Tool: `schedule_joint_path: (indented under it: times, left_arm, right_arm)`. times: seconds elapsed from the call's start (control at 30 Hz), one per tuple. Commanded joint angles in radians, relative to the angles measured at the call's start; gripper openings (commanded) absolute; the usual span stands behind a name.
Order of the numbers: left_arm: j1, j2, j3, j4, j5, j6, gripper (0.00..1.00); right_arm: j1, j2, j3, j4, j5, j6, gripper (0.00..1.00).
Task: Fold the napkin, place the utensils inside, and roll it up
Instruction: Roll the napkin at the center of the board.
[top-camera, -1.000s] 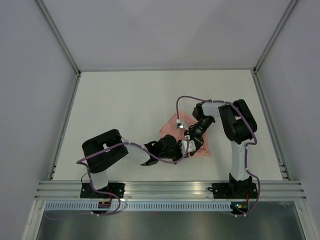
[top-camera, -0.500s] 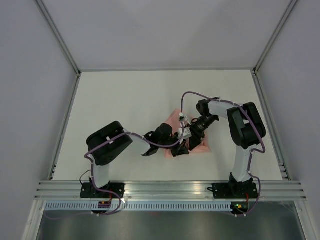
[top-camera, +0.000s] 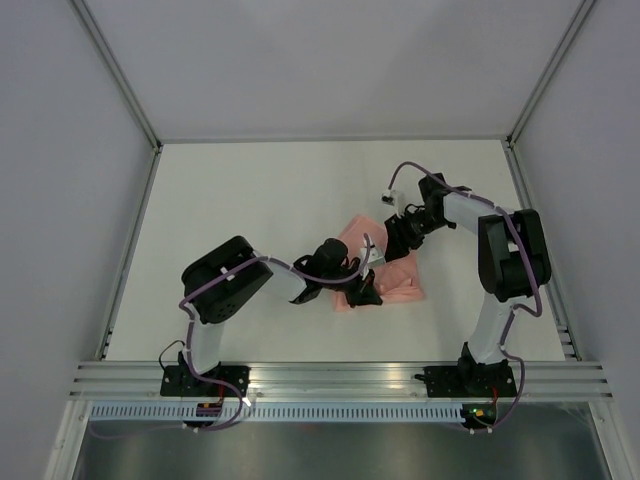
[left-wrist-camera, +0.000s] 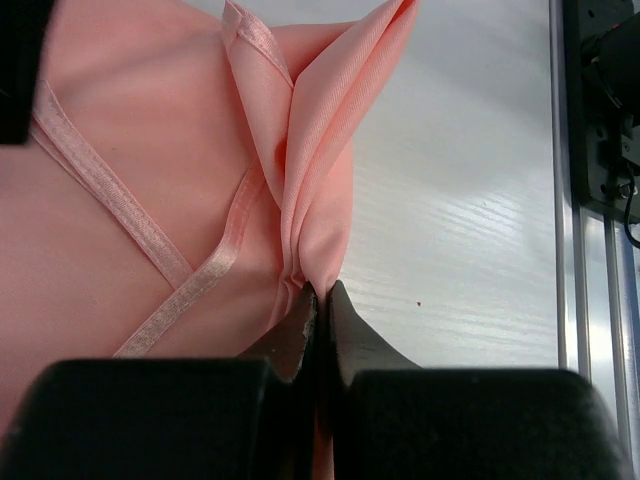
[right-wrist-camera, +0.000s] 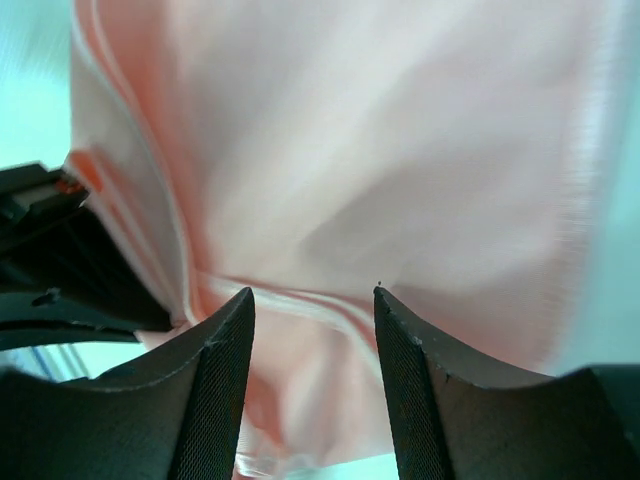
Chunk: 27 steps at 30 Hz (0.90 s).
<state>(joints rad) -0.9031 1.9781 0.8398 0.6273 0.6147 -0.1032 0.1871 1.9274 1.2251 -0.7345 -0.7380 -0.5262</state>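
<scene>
The pale salmon-pink napkin (top-camera: 398, 277) lies partly folded on the white table, right of centre. My left gripper (top-camera: 366, 292) is at the middle of its near edge. In the left wrist view the left gripper (left-wrist-camera: 321, 292) is shut on a bunched fold of the napkin (left-wrist-camera: 150, 150), whose hemmed edges cross on top. My right gripper (top-camera: 397, 243) hovers over the napkin's far edge. In the right wrist view it (right-wrist-camera: 313, 295) is open and empty above the napkin (right-wrist-camera: 400, 150). The utensils are not in view.
The white table (top-camera: 250, 200) is walled on three sides. A metal rail (top-camera: 340, 378) with both arm bases runs along the near edge. The left arm's dark body (right-wrist-camera: 60, 270) shows at the left of the right wrist view.
My right gripper has drawn back from the napkin's middle toward the far right. My left arm has shifted a little and keeps its grip on the napkin's near edge.
</scene>
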Motion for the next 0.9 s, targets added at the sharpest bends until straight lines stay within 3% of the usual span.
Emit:
schedule_joint_path:
  times: [0.0,0.2,0.43,0.53,0.67,0.87]
  left_arm:
    - [0.009,0.105,-0.019,-0.259,-0.023,-0.006,0.02]
    - [0.05,0.165,0.05,-0.359,0.023,-0.044,0.02]
    - [0.108,0.215,0.102,-0.46,0.077,-0.078,0.02]
    - [0.136,0.225,0.128,-0.489,0.115,-0.085,0.02]
    - [0.165,0.238,0.162,-0.547,0.149,-0.092,0.02]
    - [0.199,0.263,0.212,-0.615,0.18,-0.096,0.02]
  right_arm:
    - [-0.073,-0.089,0.005,0.162,0.016,0.08,0.57]
    - [-0.233,-0.186,0.017,0.1,-0.171,0.02,0.58]
    - [-0.313,-0.384,-0.106,-0.045,-0.255,-0.28,0.6]
    - [-0.285,-0.534,-0.229,-0.017,-0.195,-0.377,0.6]
    - [-0.151,-0.735,-0.398,0.136,-0.074,-0.408,0.63]
    - [0.07,-0.798,-0.545,0.253,0.097,-0.433,0.64]
